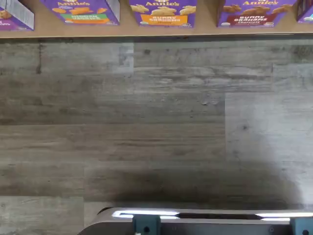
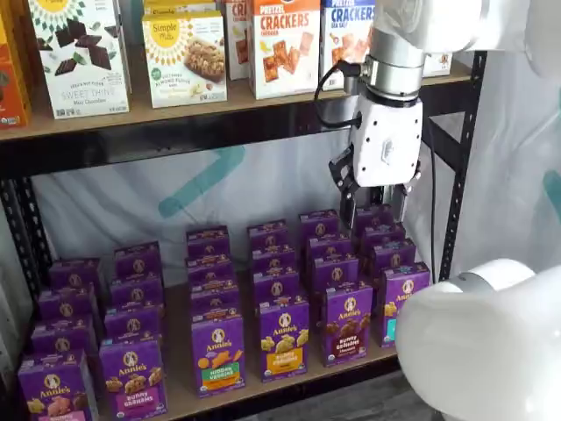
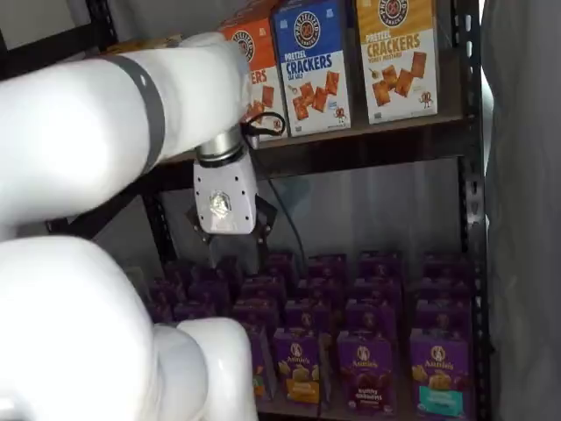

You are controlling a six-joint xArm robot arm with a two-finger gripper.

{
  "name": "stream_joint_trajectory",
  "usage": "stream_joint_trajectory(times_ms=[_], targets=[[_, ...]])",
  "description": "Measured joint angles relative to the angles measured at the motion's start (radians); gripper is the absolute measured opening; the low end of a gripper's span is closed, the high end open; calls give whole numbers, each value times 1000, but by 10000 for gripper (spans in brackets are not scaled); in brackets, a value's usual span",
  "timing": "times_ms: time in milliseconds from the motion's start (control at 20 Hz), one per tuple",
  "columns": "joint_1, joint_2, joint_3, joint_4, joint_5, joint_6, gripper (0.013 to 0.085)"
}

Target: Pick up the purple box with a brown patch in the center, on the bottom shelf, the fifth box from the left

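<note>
Nothing was grasped yet: the pincer [image 2: 375, 209] hung above the rear rows, apparently empty, its gap impossible to tell. The purple Bunny Grahams Chocolate box [image 2: 346, 321] stood untouched on the bottom shelf [image 2: 180, 396], at its 6 o'clock; approach, grip and lift all remained.

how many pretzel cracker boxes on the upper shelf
3 in a shelf view, side by side: an orange box next to the arm, then a blue box, then a yellow box furthest from the arm. The arm may hide more.
</note>
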Motion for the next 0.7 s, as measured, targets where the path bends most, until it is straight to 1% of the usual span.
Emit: stream_joint_trajectory(times_ms=[450, 700], targets=[[26, 2, 34, -9, -30, 26, 850], [48, 38, 58, -48, -68, 54, 850]])
